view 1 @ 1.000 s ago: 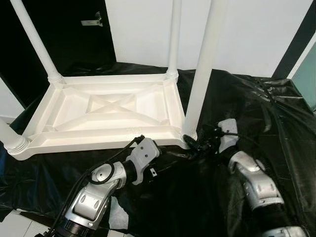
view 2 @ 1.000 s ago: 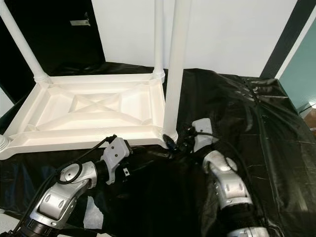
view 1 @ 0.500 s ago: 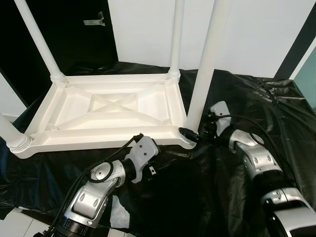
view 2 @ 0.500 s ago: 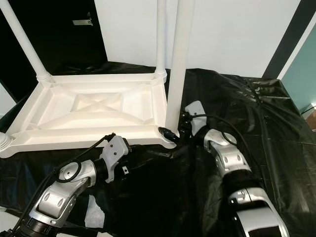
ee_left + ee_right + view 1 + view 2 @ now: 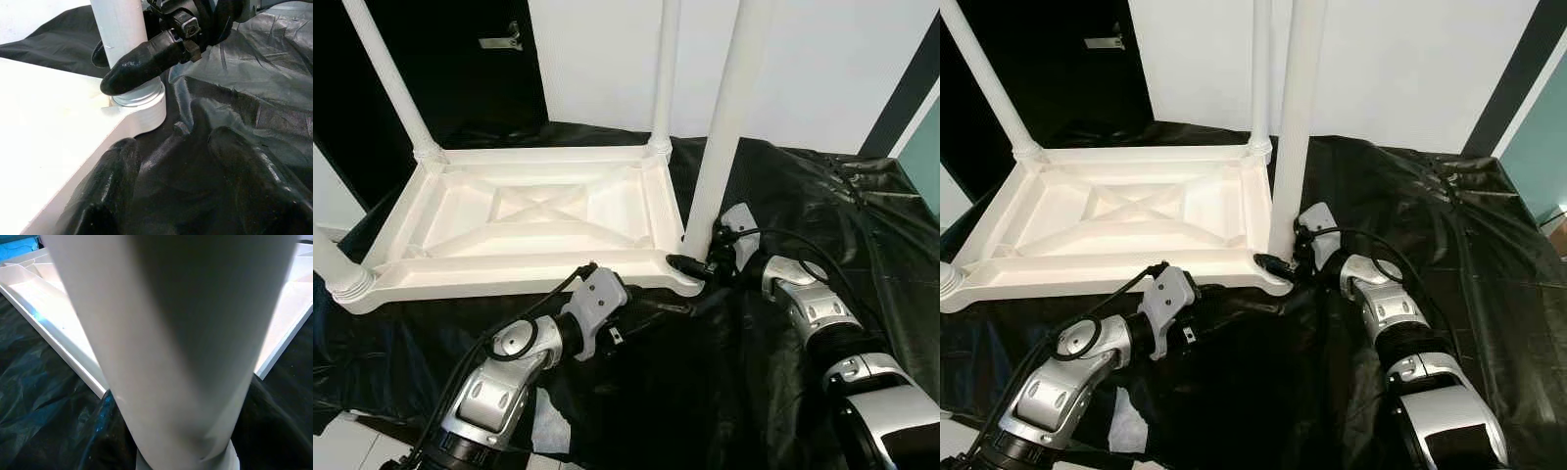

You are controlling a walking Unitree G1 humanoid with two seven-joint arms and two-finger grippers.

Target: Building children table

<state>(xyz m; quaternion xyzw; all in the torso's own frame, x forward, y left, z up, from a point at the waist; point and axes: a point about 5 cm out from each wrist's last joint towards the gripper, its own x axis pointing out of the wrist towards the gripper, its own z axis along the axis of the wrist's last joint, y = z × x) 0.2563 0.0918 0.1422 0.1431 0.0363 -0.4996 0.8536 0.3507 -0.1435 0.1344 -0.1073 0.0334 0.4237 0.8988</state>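
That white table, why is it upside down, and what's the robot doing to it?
The robot is putting together a small white table, which lies upside down on a black sheet. Its right tool is closed around the bottom of the near corner leg, where the leg joins the table. Its left tool hovers open over the sheet beside that corner. The other legs already stand in place.

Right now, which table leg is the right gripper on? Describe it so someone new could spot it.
Find the upside-down white table top on the black plastic sheet. The leg stands at its corner nearest the robot's right arm. Unlike the other legs, it has the right gripper clamped around its base.
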